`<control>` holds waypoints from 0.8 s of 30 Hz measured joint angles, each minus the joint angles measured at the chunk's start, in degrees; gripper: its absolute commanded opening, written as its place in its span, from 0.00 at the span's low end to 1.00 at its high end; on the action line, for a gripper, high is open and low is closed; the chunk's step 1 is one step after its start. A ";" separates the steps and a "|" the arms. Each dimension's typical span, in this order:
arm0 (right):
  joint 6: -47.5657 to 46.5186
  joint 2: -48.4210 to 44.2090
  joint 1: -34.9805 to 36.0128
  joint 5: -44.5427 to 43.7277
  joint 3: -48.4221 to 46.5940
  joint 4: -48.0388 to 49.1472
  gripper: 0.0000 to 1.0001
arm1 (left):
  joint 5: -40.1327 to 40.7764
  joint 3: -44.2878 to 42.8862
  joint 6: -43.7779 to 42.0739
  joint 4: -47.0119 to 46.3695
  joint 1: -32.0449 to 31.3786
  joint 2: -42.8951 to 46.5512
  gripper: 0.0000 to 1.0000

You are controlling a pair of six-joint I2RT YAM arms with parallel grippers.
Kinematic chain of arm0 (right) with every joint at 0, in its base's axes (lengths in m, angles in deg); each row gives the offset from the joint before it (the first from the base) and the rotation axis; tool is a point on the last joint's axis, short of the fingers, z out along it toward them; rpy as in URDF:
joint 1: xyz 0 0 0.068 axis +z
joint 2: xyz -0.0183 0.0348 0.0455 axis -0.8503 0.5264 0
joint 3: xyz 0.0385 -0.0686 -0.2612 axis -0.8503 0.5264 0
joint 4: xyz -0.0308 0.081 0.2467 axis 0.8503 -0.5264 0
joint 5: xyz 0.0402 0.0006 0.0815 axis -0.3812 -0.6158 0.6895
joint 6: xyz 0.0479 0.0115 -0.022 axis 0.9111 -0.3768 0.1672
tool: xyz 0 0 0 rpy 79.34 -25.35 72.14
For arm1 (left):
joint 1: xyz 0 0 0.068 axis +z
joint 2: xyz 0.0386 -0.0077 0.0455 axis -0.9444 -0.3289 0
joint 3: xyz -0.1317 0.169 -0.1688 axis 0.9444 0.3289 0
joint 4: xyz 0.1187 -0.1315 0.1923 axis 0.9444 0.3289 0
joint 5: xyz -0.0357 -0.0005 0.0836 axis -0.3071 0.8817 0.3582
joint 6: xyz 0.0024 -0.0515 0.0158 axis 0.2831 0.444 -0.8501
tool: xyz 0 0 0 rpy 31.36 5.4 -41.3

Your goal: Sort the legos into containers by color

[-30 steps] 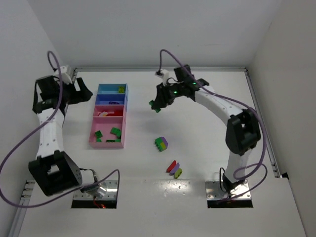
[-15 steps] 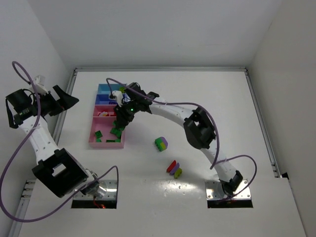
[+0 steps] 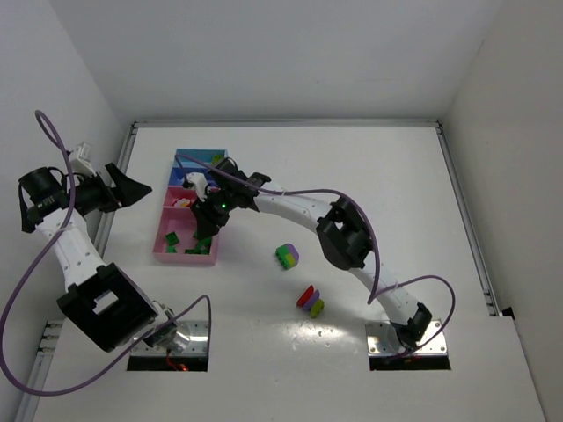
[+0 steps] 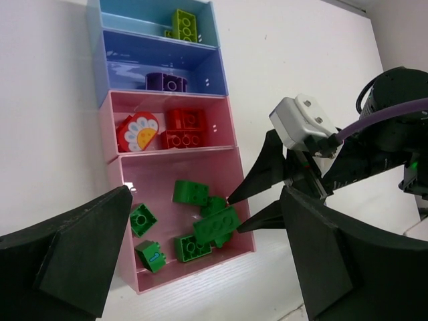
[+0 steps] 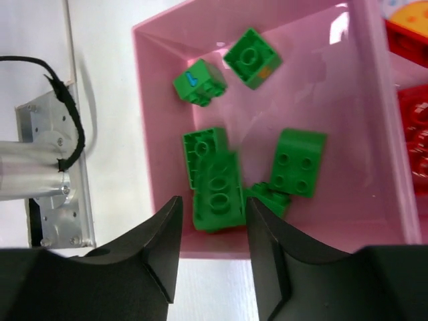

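Sorting's well along. My right gripper (image 5: 212, 207) hangs over the large pink compartment (image 4: 127, 175) with its jaws parted a little. The long green brick (image 5: 217, 190) lies just under the tips, and I judge it let go, not clamped. Other green bricks (image 5: 299, 162) lie around it. Red bricks (image 4: 184, 128), a purple brick (image 4: 166, 81) and a yellow-green brick (image 4: 184, 23) each have their own trays. My left gripper (image 3: 134, 186) is spread wide and empty, left of the row. Left to do: a stacked multicoloured block (image 3: 287, 256) and a loose cluster (image 3: 310, 300) on the table (image 3: 396, 176). It's all glossy studded plastic, and the trays are thin-walled.
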 measured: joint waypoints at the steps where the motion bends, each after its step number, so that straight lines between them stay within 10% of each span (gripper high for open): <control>1: -0.07 0.00 0.26 -0.02 0.00 0.11 0.42 | -0.20 0.20 -0.37 0.07 0.00 0.00 1.00; 14: 1.36 -11.89 -2.95 -4.46 13.57 3.67 0.64 | -5.25 1.25 -10.78 4.57 -3.39 1.64 1.00; 24: -1.27 -49.27 -36.79 -7.04 36.59 4.66 0.76 | 5.09 5.53 -21.16 6.21 -41.99 2.10 0.96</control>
